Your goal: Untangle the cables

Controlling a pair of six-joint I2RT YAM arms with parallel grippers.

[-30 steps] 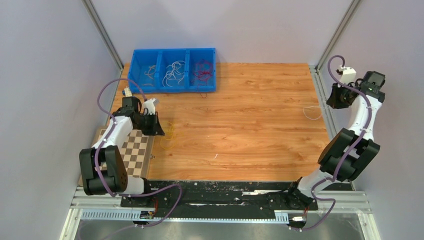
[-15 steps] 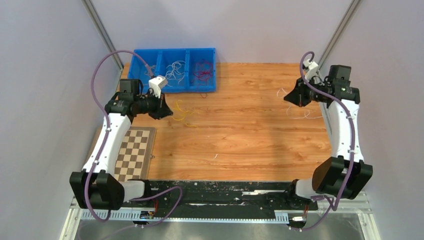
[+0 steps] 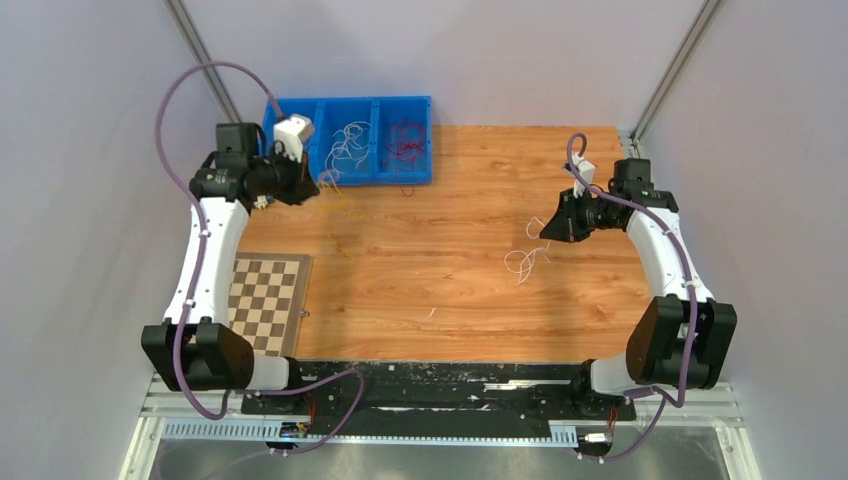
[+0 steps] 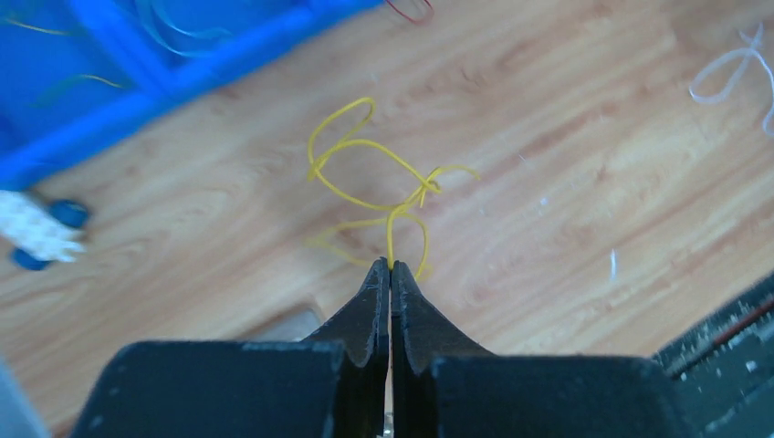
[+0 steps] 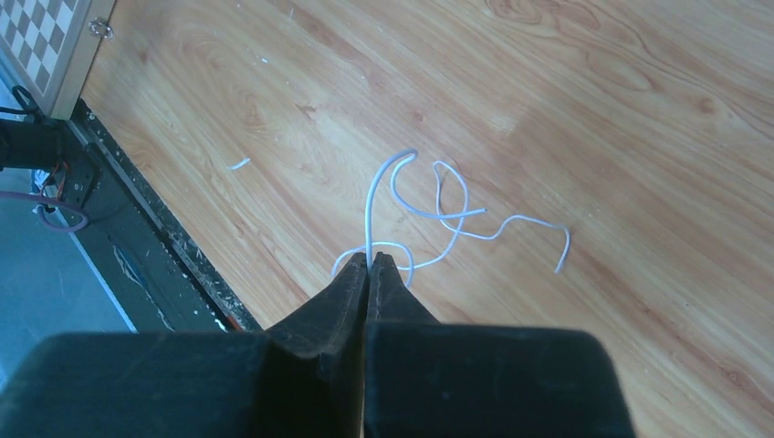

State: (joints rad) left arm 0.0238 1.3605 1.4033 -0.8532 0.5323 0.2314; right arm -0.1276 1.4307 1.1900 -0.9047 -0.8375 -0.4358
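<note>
My left gripper (image 3: 318, 188) is at the far left, just in front of the blue bin (image 3: 380, 178), shut on a thin yellow cable (image 4: 391, 233). In the left wrist view the yellow loops hang from the closed tips (image 4: 390, 265) above the wood. My right gripper (image 3: 545, 232) is over the right half of the table, shut on a white cable (image 3: 520, 262). That curly white cable (image 5: 369, 214) dangles from the closed tips (image 5: 368, 258). The bin's three compartments hold tan (image 3: 300, 145), white (image 3: 350, 140) and red cables (image 3: 405, 140).
A checkerboard (image 3: 265, 300) lies at the near left of the wooden table (image 3: 450, 290). A red strand (image 3: 405, 187) hangs over the bin's front wall. A small white scrap (image 3: 432, 313) lies near the front middle. Grey walls close in both sides.
The left arm has swung back toward the bin with the yellow cable. The right arm has moved left, inward from the table's right edge, carrying the white cable.
</note>
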